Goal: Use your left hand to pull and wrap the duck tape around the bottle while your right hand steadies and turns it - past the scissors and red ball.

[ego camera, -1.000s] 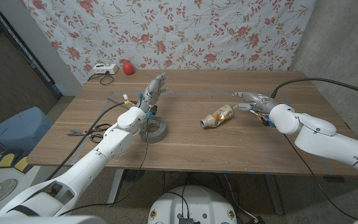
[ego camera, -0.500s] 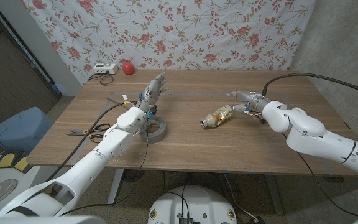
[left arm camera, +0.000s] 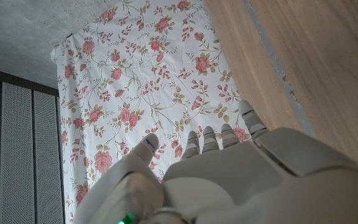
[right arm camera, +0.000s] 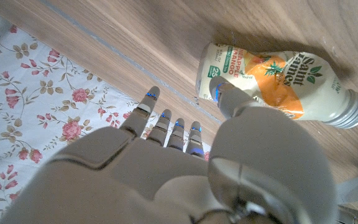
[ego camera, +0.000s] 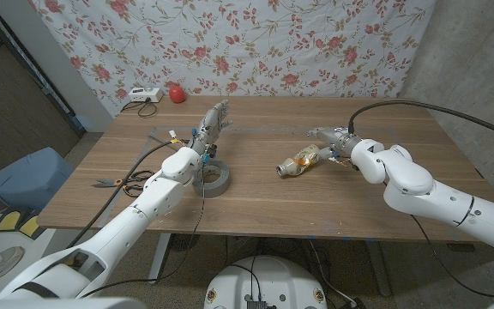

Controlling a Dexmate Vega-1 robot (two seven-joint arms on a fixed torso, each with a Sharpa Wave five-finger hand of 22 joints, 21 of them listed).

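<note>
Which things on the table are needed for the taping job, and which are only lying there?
Needed: tape roll, bottle, left hand, right hand.
Lying about: scissors, red ball, white box.

The back of the right hand (right arm camera: 185,168) is seen with its fingers (right arm camera: 143,112) stretched out and slightly apart, nothing being held in them. A thumb tip (right arm camera: 224,93) is seen close in front of the bottle (right arm camera: 272,78), though contact cannot be confirmed. The bottle is laid on its side on the wooden table (right arm camera: 135,31), its label printed with an orange and the words "Saint James", its threaded neck (right arm camera: 353,112) left uncapped. A flowered cloth (right arm camera: 36,87) is seen beyond the table's edge.
</note>
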